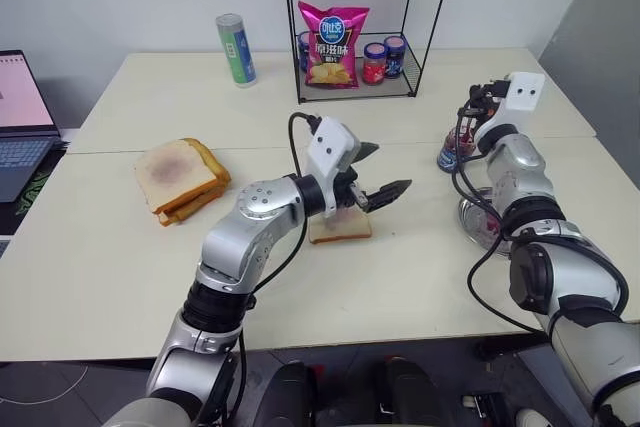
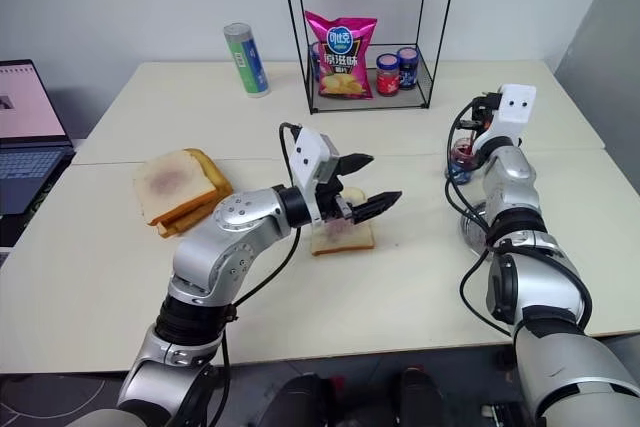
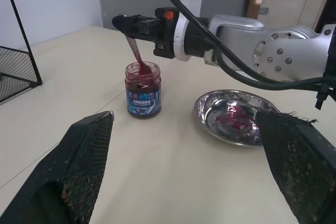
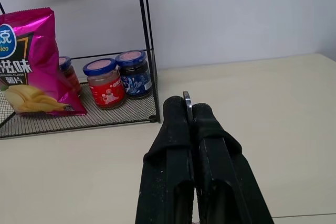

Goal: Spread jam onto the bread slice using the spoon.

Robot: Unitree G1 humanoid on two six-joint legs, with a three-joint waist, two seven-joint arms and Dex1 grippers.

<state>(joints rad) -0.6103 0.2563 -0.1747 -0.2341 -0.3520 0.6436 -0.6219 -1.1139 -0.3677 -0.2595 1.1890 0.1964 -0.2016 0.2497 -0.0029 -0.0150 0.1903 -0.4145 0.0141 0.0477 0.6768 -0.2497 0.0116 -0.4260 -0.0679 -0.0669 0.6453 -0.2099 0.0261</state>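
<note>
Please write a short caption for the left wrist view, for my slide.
Right gripper dips the spoon into the open jam jar, beside a smeared metal plate.

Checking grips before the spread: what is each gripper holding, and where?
Right gripper pinches the spoon by its handle's top; left gripper holds nothing.

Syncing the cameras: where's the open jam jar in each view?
Left eye: jam jar at right, beside the right gripper.
Right eye: jar at right, below that gripper.
Left wrist: jar left of centre, spoon dipped in.
Right wrist: no jar.
Shared landmark: metal plate, beside the jar.
</note>
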